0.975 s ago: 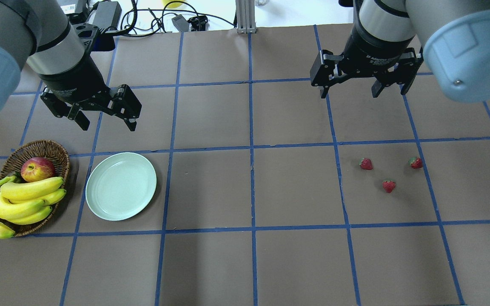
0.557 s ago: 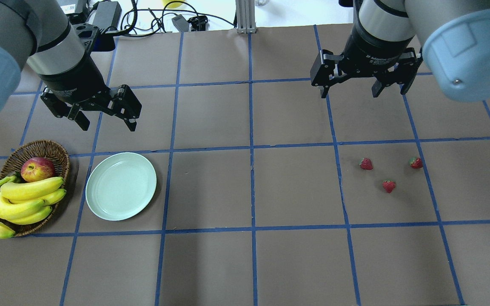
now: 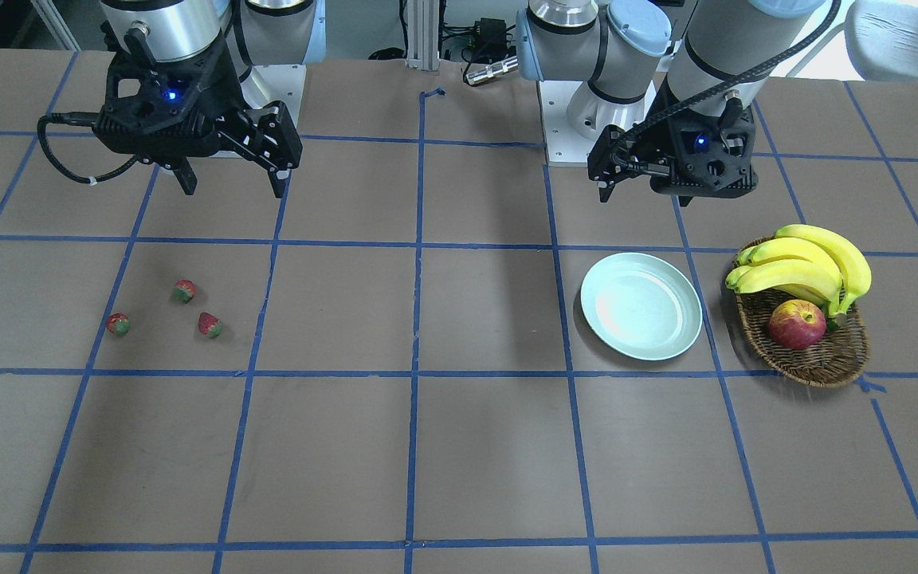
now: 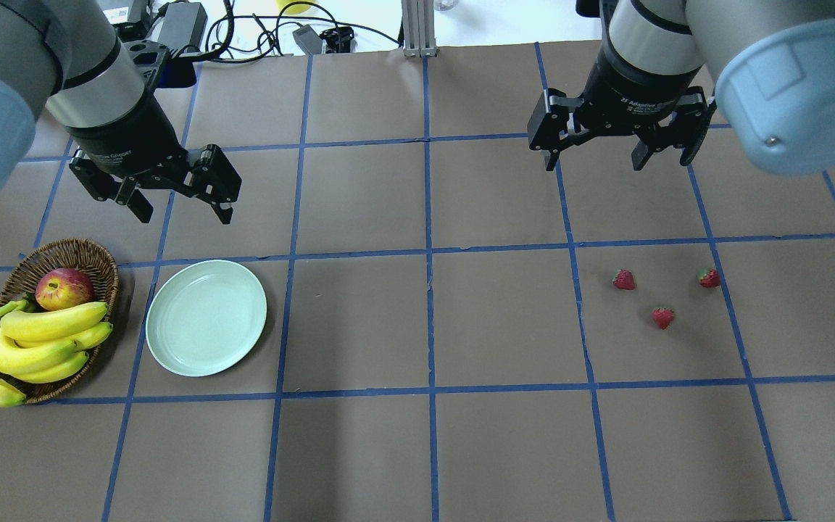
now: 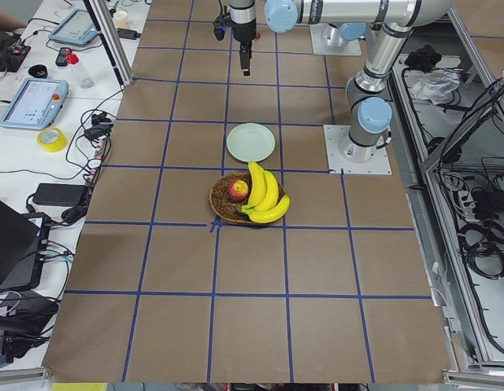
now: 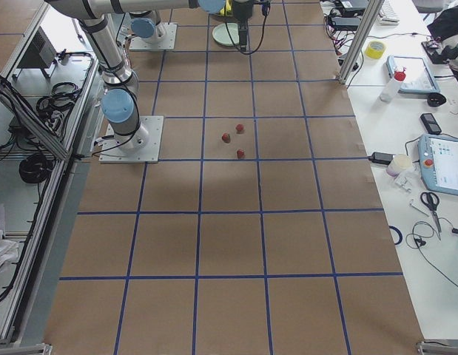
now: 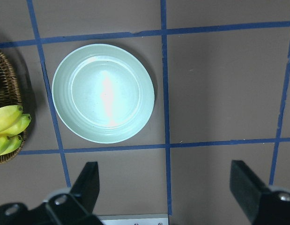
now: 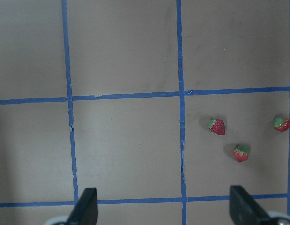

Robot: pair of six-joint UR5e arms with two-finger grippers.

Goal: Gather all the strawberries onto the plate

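Three small red strawberries point(image 4: 624, 280) point(image 4: 708, 278) point(image 4: 663, 317) lie loose on the brown table at the right; the right wrist view shows them too point(image 8: 217, 126). The pale green plate point(image 4: 206, 317) sits at the left with nothing on it, and appears in the left wrist view point(image 7: 103, 93). My right gripper point(image 4: 595, 161) hangs open above the table, behind and to the left of the berries. My left gripper point(image 4: 185, 214) hovers open just behind the plate. Neither gripper holds anything.
A brown wicker basket point(image 4: 95, 254) with bananas point(image 4: 33, 344) and a red apple point(image 4: 64, 288) stands directly left of the plate. Blue tape lines grid the table. Cables and power bricks point(image 4: 182, 22) lie beyond the far edge.
The right arm has shifted very slightly, its gripper still open. The left arm, the strawberries and the plate have not moved.
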